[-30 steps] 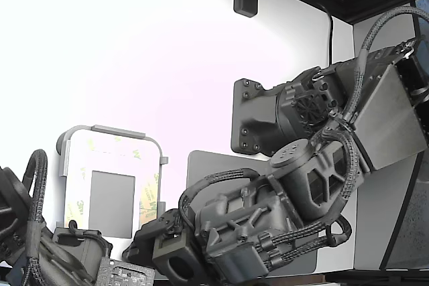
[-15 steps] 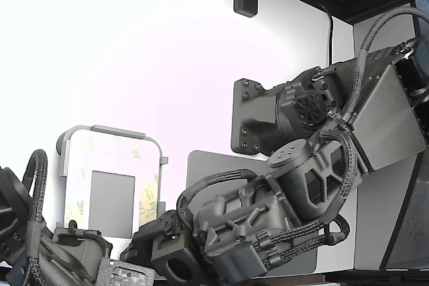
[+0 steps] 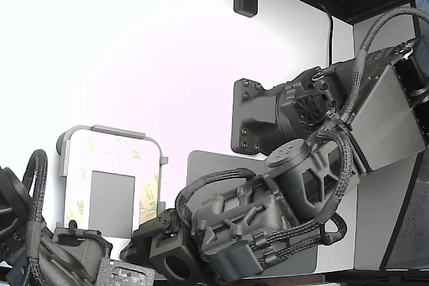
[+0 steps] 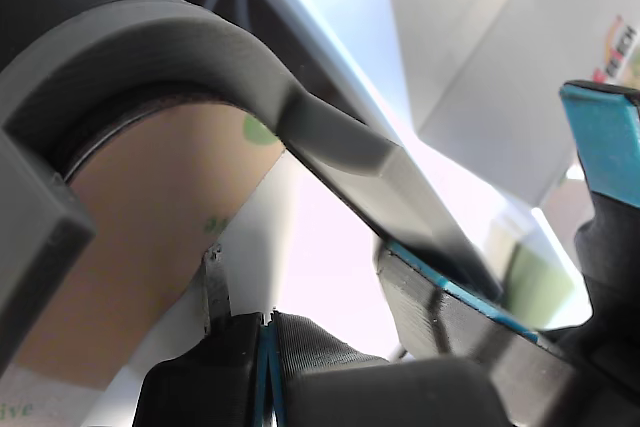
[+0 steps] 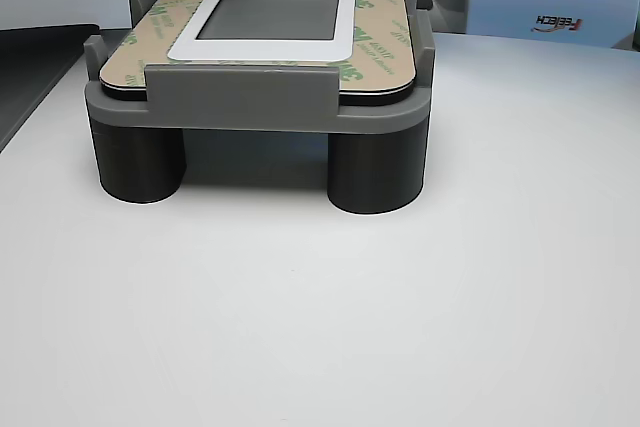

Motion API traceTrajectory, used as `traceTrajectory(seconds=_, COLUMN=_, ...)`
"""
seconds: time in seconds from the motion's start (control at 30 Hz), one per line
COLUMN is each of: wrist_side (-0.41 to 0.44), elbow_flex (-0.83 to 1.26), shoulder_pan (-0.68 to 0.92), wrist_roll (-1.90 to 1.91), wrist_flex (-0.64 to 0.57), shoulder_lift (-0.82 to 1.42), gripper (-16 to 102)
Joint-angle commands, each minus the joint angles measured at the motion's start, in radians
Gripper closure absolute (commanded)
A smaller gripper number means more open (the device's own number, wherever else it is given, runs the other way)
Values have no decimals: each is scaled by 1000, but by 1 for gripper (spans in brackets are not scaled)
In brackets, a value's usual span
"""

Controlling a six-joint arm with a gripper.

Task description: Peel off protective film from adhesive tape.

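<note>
Lying flat on the white panel (image 5: 345, 25) in the grey fixture (image 5: 240, 97), the protective film (image 5: 375, 32) runs along the panel's side at the other view's right. In the wrist view, the fixture rim hides most of the film. The pincer (image 4: 330, 322) sits at the panel edge; its blue-padded fingers (image 4: 600, 137) are pinched together. The arm's body hides the pincer in the exterior view. The fixture rests on the white tabletop (image 5: 320, 327).
</note>
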Motion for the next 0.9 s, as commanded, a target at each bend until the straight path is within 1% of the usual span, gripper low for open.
traceTrajectory(seconds=0.0, wrist_side=-2, elbow_flex=-23, shoulder_pan=-17, wrist_roll=2, wrist_flex=-2, shoulder_lift=17, gripper=97)
traceTrajectory(seconds=0.87, wrist_side=9, elbow_flex=-44, shoulder_pan=5, wrist_roll=35, wrist_flex=40, shoulder_lift=29, gripper=97)
